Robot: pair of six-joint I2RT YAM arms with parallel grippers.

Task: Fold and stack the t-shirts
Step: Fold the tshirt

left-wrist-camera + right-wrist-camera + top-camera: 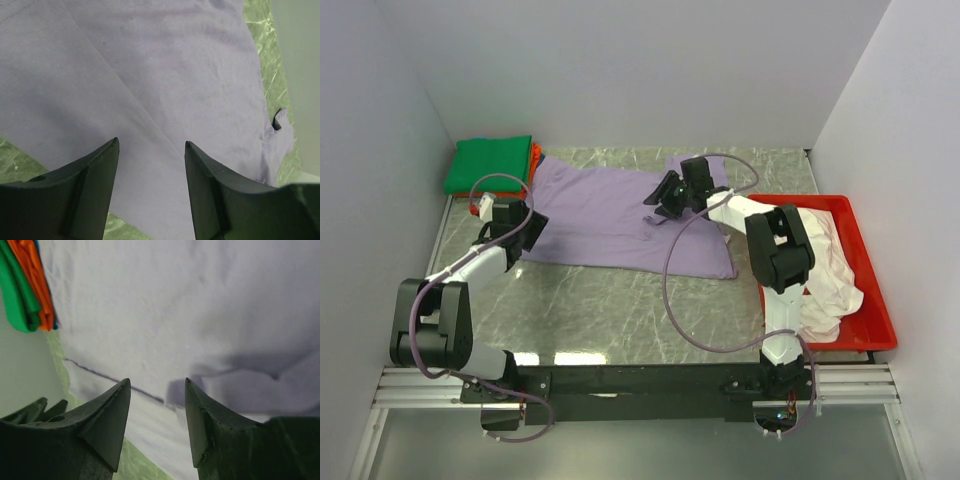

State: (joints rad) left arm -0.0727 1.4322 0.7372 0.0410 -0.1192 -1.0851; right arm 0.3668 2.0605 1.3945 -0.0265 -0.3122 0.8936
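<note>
Because the right arm reaches across it, part of the lavender t-shirt [610, 215] is hidden in the overhead view. The rest lies spread flat on the far half of the bench [620, 310], one sleeve towards the back wall. The right pincer [665, 200] hangs over the shirt's upper middle. From above its fingers show apart, with a visible gap between them. Its own wrist camera shows them spread, with only purple cloth below and nothing pinched between. The left pincer [532, 228] sits at the shirt's left edge, and its wrist view likewise shows fingers held apart over cloth, gripping nothing. Whether either tip touches the fabric cannot be told.

A folded green t-shirt [490, 165] lies in the far left corner on an orange-red t-shirt [534, 155], of which only a strip shows from above. The right wrist view shows both in side profile, cut off by the frame edge. That view also shows a thin dark line [115, 380] across the cloth, fold or hem, unclear which. The left wrist view catches a small dark shape [276, 121] at the cloth's far edge, too small to identify.

Only the overhead view shows the red tray [880, 305] at the right, with crumpled pale t-shirts [830, 270] in it, partly hidden behind the right arm.
</note>
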